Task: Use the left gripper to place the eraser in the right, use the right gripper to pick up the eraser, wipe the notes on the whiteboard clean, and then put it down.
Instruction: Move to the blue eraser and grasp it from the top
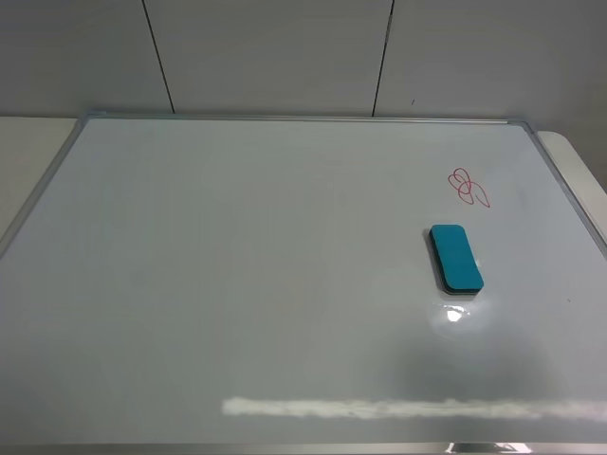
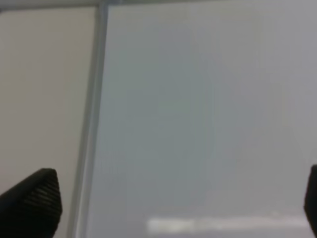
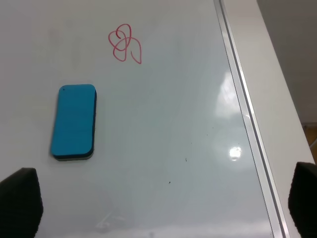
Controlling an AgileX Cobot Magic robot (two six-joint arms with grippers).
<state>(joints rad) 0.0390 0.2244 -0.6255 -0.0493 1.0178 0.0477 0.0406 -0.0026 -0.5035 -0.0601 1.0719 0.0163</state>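
- No word, number, brand or label can be read in any view.
- The only written mark is a red scribble (image 1: 469, 188) on the whiteboard (image 1: 237, 284), toward the far right corner of the tabletop (image 1: 575, 156). Its overlapping loops form no letter or digit.
- The eraser (image 1: 455, 257) shows a plain teal top with no legible print.

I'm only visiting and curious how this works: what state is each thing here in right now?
eraser: lying flat on the board, blue side up, held by nothing.
notes: red scribble, intact, not wiped, apart from the eraser.
whiteboard: lying flat, glossy, marked with the scribble on its right part.
left gripper: open, empty, above the board's edge.
right gripper: open, empty, above the board near the eraser.
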